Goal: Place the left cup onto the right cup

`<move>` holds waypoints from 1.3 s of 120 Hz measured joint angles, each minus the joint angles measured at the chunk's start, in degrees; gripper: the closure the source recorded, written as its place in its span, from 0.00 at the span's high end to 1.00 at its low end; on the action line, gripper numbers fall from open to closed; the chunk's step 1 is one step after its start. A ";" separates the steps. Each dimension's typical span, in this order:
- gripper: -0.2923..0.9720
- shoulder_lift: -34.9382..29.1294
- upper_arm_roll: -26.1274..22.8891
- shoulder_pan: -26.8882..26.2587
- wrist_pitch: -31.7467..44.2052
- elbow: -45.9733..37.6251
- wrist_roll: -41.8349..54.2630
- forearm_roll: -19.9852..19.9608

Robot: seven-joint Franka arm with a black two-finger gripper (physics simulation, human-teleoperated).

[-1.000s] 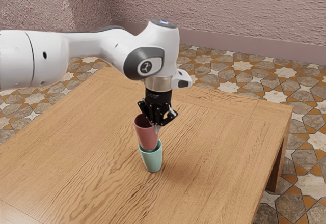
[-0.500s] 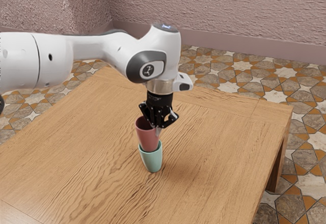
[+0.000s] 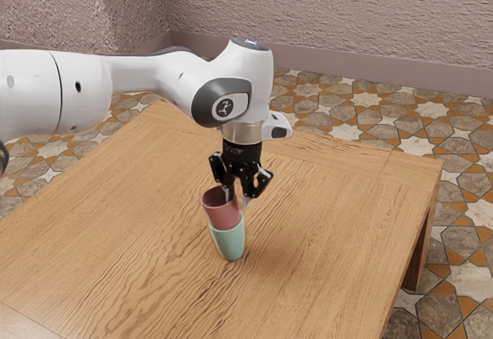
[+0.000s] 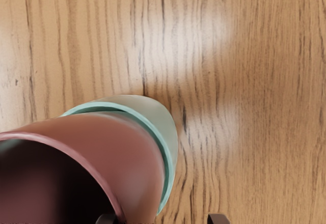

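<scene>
While tiles point(image 3: 362, 115) ring the wooden table point(image 3: 323, 223), pink cup point(image 3: 222, 209) tops teal cup point(image 3: 231, 240).

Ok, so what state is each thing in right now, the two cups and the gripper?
Pink cup: mouth up, nested in the teal cup, leaning toward the exterior view's left.
Teal cup: upright on the table, holding the pink cup.
Gripper: open, at the pink cup's rim.

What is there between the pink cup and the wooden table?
The teal cup: it stands on the table and the pink cup sits tilted in it, as the exterior view shows.
</scene>
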 joint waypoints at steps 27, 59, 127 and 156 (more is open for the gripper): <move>0.50 -0.56 -0.05 -0.16 -0.06 0.00 -0.09 -0.09; 0.65 -2.56 -0.46 -0.22 -0.62 -0.04 -0.17 -0.16; 0.76 -8.72 -0.35 -1.30 -3.14 -0.42 0.39 -0.03; 0.77 -11.06 1.62 -2.12 -4.94 -0.58 1.85 0.21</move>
